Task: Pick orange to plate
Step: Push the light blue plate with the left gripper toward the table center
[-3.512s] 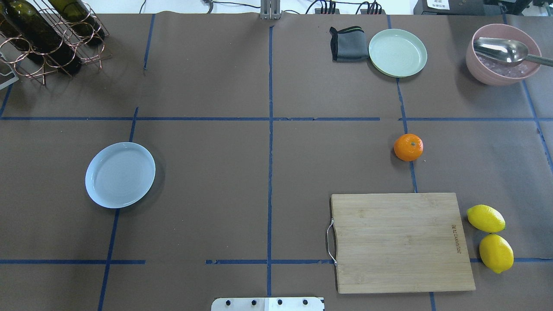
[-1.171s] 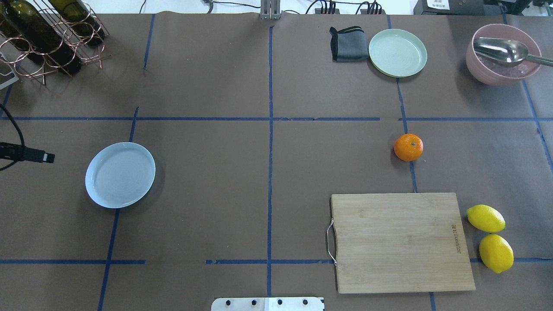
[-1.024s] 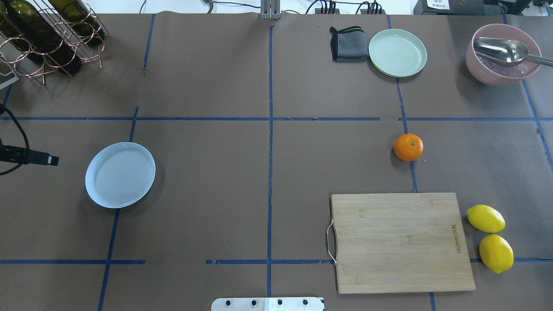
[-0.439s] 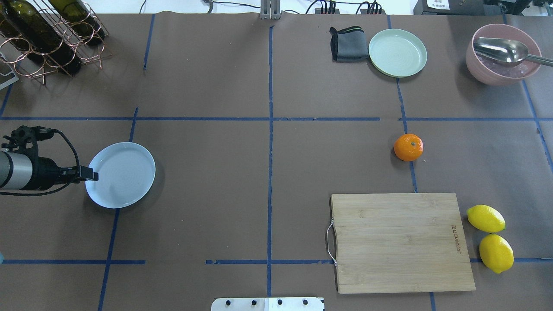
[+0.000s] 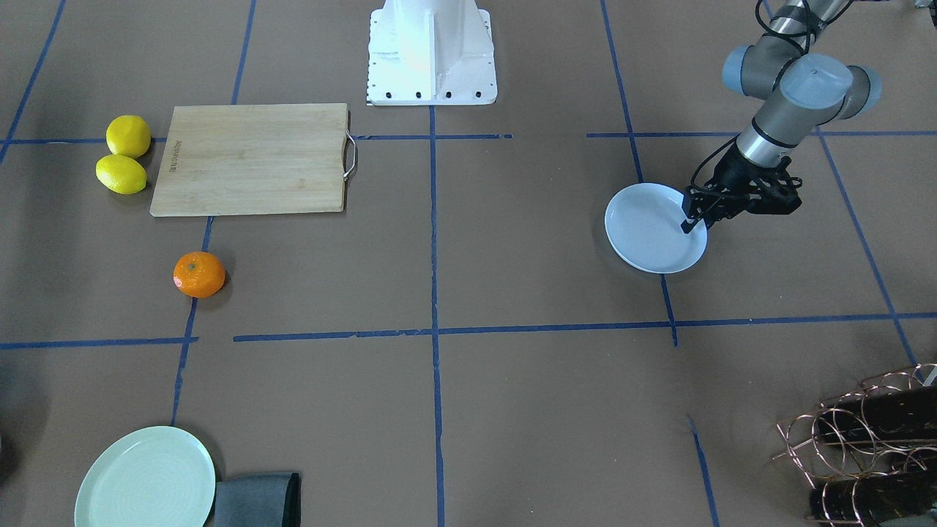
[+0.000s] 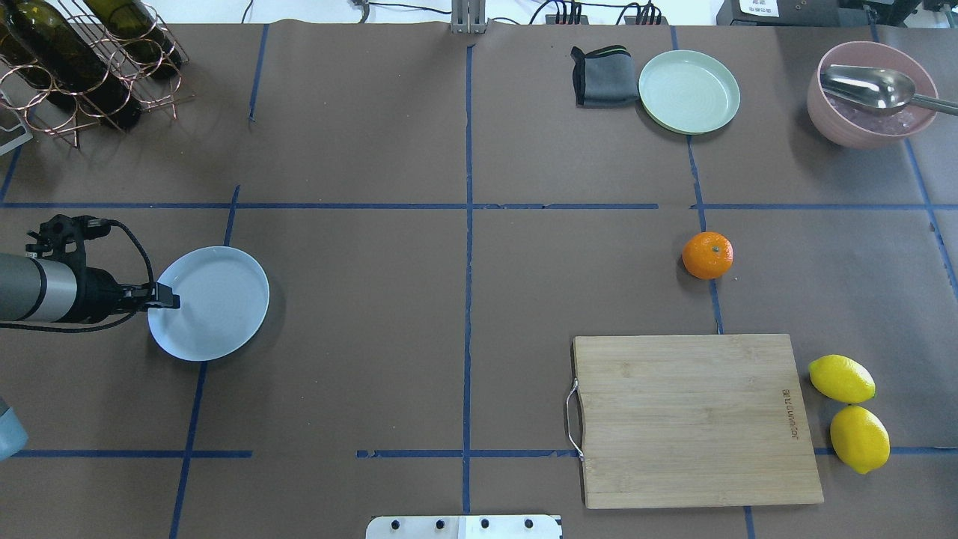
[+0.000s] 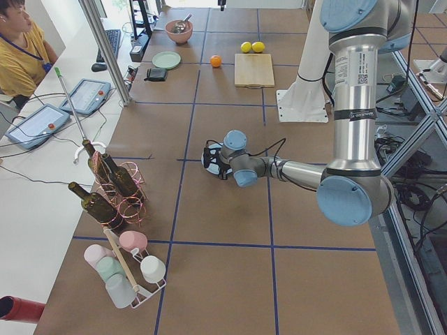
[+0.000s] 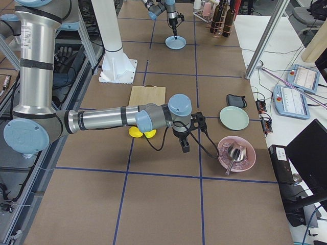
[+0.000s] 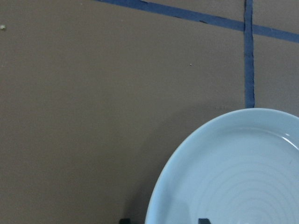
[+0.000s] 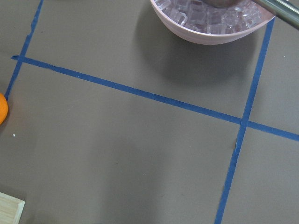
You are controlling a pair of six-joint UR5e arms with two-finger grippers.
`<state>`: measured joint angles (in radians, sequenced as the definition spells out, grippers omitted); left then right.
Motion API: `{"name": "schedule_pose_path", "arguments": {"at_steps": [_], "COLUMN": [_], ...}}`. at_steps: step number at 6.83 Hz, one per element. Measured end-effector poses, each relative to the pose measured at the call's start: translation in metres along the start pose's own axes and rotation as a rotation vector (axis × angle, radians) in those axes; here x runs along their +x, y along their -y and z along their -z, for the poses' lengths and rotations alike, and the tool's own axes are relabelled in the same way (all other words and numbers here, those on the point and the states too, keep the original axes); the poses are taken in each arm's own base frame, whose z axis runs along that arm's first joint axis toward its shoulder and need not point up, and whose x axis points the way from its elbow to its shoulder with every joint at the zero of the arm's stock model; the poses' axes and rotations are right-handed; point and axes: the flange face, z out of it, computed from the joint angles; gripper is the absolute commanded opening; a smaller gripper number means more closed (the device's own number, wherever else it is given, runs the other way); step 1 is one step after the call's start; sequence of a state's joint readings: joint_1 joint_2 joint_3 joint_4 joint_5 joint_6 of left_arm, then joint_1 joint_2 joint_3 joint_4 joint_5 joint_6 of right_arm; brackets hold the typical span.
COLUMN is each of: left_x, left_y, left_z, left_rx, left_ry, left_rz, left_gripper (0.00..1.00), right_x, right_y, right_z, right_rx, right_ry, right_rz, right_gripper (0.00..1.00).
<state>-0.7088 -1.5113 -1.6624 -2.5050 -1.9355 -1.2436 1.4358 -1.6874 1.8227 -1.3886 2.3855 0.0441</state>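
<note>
The orange [image 6: 707,255] rests on the brown table right of centre, with nothing touching it; it also shows as a sliver at the left edge of the right wrist view [image 10: 2,108]. Far to the left lies the white, faintly bluish plate [image 6: 217,314], which holds nothing. My left gripper [image 6: 171,302] hangs low at the plate's left rim. In the left wrist view its two dark fingertips [image 9: 125,220] stand apart, open, with the plate's rim [image 9: 161,205] between them. My right gripper [image 8: 184,147] shows in the exterior right view, near the pink bowl; I cannot tell its state.
A wooden cutting board [image 6: 696,419] lies below the orange, with two lemons [image 6: 842,378] at its right. At the back right stand a pale green plate [image 6: 688,91], a grey cloth [image 6: 602,75] and a pink bowl [image 6: 872,127] with a metal scoop. A wine rack [image 6: 82,67] fills the back left.
My left arm has come in from the left edge and moved right until its gripper reached the plate's left rim. The orange and the plate have not moved.
</note>
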Motion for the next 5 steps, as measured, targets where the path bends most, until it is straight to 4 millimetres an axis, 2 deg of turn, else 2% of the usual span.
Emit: {"name": "schedule_pose_path", "arguments": {"at_steps": [2,4,5], "left_x": [0.009,0.051,0.083], "left_y": [0.003,0.010,0.020], "left_z": [0.008,0.033,0.036], "left_rx": [0.016,0.052,0.063], "left_ry": [-0.020,-0.094,-0.129], "left_rz": [-0.011,-0.028,-0.019], "left_gripper": [0.00,0.00,0.00], "right_x": [0.000,0.000,0.000], "right_y": [0.000,0.000,0.000], "right_z": [0.000,0.000,0.000], "right_rx": [0.000,0.000,0.000], "right_ry": [0.000,0.000,0.000], "right_rz": [-0.001,0.000,0.000], "right_gripper": [1.00,1.00,1.00]}}
